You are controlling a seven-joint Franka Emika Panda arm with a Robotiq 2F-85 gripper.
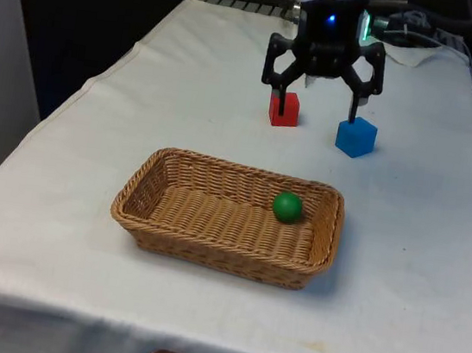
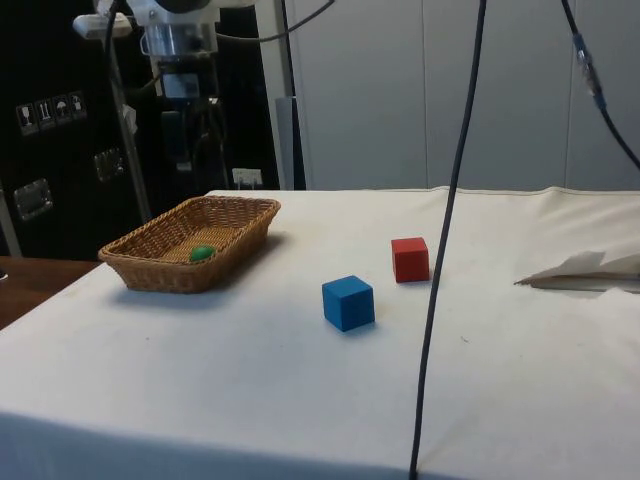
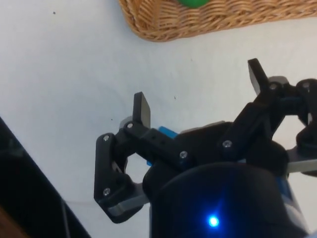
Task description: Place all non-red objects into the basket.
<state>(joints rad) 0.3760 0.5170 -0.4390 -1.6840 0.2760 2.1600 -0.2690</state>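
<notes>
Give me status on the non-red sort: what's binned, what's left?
Done: the green ball lies in the basket. In hand: nothing; the gripper hangs open and empty above the basket. Left: the blue cube sits on the cloth, outside the basket. The red cube stays where it is.

The oblong tan wicker basket (image 1: pixel 212 226) is rough woven cane. A white cloth (image 1: pixel 417 253) lies matt and faintly creased over the worktop. The blue cube (image 1: pixel 356 137), red cube (image 1: pixel 285 110) and green ball (image 1: pixel 287 207) look smooth and matt.
</notes>
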